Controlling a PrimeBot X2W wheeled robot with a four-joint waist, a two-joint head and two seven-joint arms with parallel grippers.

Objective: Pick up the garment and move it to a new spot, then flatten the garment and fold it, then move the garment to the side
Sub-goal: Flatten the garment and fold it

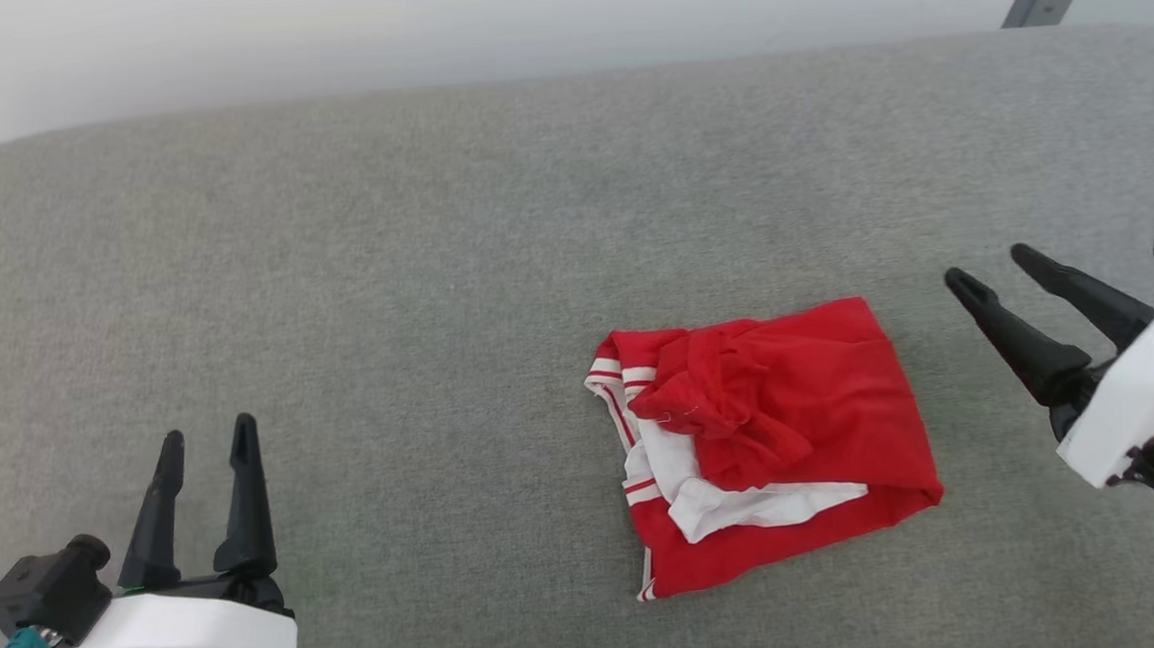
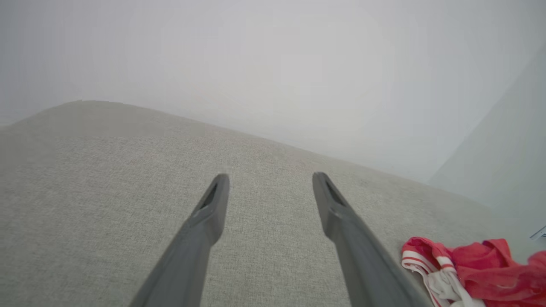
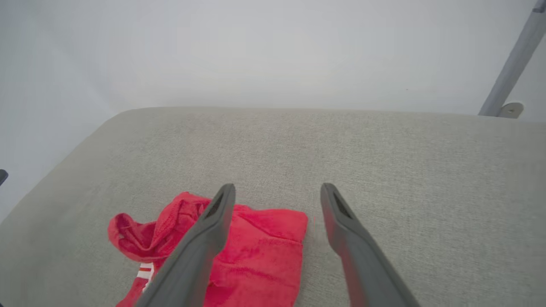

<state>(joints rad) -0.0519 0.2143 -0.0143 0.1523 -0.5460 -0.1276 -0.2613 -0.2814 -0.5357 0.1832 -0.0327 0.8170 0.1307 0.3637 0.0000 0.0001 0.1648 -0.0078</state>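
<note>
Well, the red jersey lies bunched up on the grey cushion. It is close beside my right jaws and far from my left jaws. It looks soft, light and floppy. I think a thick red edge near my right jaws is best to pinch. Both jaws are wide open, holding and touching nothing.
</note>
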